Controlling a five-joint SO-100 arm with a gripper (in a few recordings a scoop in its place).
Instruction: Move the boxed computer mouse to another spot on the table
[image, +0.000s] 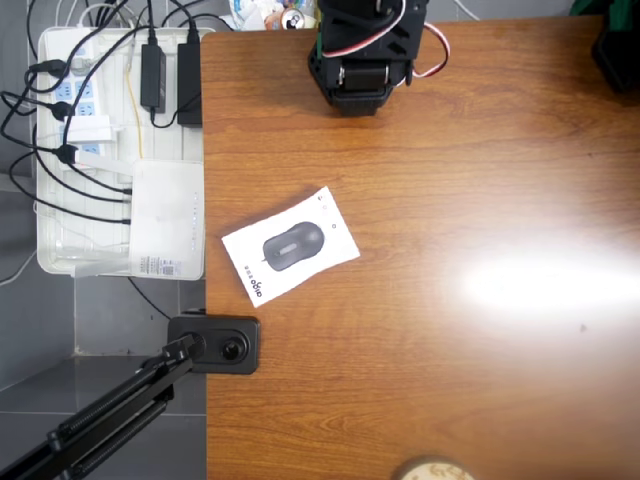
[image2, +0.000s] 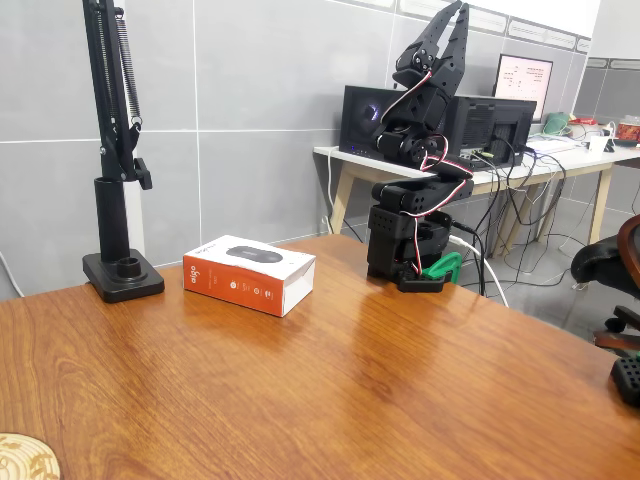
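Worktop (image2: 330, 400): glossy varnished wood, grain visible, reflecting light. Mouse box (image2: 250, 273): smooth printed cardboard, white top with orange side, slight sheen. Arm with its hand (image2: 447, 28): matt black plastic. Stand (image2: 120, 270) at far left: matt black metal.

The mouse box (image: 290, 245) carries a short logo by its edge, too small to read surely.

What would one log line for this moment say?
arm: folded, fingers up, apart | mouse box: flat on table, beside stand base | contact: none
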